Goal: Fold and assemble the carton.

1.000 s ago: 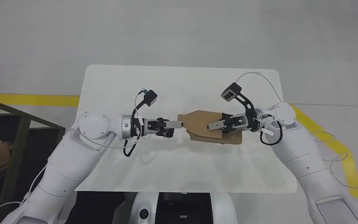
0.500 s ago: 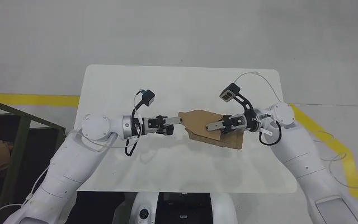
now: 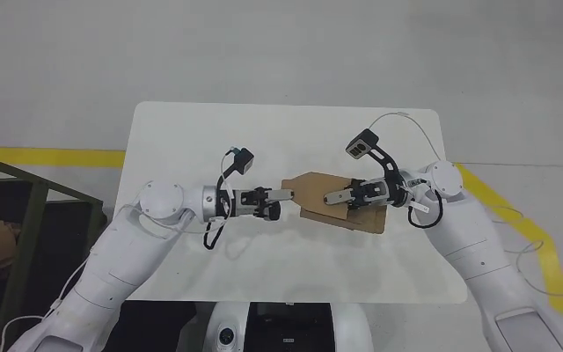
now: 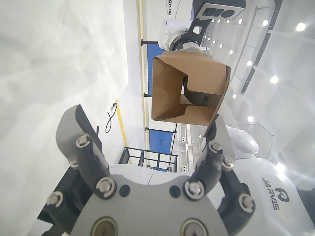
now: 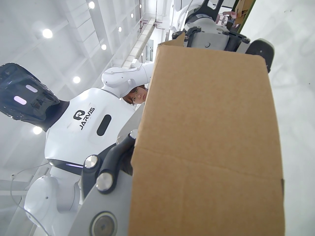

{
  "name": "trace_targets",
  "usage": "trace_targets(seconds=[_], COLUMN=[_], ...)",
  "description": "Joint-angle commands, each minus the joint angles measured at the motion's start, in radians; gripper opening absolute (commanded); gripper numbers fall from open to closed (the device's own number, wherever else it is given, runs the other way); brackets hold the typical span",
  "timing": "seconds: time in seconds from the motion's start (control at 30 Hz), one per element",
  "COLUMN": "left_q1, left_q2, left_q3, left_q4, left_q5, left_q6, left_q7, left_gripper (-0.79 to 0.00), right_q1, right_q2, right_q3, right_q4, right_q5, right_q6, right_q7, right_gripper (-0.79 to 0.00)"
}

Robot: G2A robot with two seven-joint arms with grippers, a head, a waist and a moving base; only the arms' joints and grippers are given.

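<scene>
A brown carton (image 3: 321, 189) is held above the middle of the white table (image 3: 176, 141), opened into a square tube. In the left wrist view the carton (image 4: 167, 87) shows its hollow end, with a dark finger of the other arm inside it. My right gripper (image 3: 336, 198) is shut on one carton wall; its outer finger (image 5: 115, 153) lies against the carton (image 5: 209, 136). My left gripper (image 3: 276, 196) stands open at the carton's near end. One of its fingers (image 4: 219, 133) touches a flap corner, while the other finger (image 4: 81, 124) is clear.
A thin white cable (image 3: 400, 117) lies at the table's far right corner. A dark rack (image 3: 26, 202) stands off the table's left side. Bare tabletop lies on all sides of the carton.
My left arm has shifted right, bringing its open gripper up to the carton's end. The carton's right edge has tilted lower in my right gripper.
</scene>
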Motion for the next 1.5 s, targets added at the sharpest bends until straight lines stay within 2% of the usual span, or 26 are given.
trace_targets(seconds=[0.0, 0.4, 0.8, 1.33, 1.47], left_q1=[-0.003, 0.004, 0.000, 0.006, 0.003], left_q2=[-0.002, -0.006, -0.013, -0.021, -0.025], left_q3=[0.005, -0.030, -0.020, 0.004, -0.003], left_q4=[0.004, 0.007, 0.029, 0.017, 0.020], left_q5=[-0.003, -0.032, -0.040, -0.066, -0.075], left_q6=[-0.005, -0.043, 0.001, 0.028, -0.010], left_q7=[0.004, 0.046, 0.069, 0.023, 0.055], left_gripper=[0.000, 0.000, 0.000, 0.000, 0.000], right_q1=[-0.001, -0.002, -0.004, -0.001, 0.002], right_q2=[-0.001, -0.003, 0.002, 0.004, 0.003], right_q3=[0.001, 0.000, -0.005, -0.011, -0.014], right_q4=[-0.001, -0.003, -0.021, -0.029, -0.027], right_q5=[0.001, -0.003, -0.007, 0.004, 0.005], right_q6=[0.000, 0.000, 0.000, 0.000, 0.000], right_q7=[0.000, 0.000, 0.000, 0.000, 0.000], right_gripper=[-0.785, -0.785, -0.785, -0.785, -0.785])
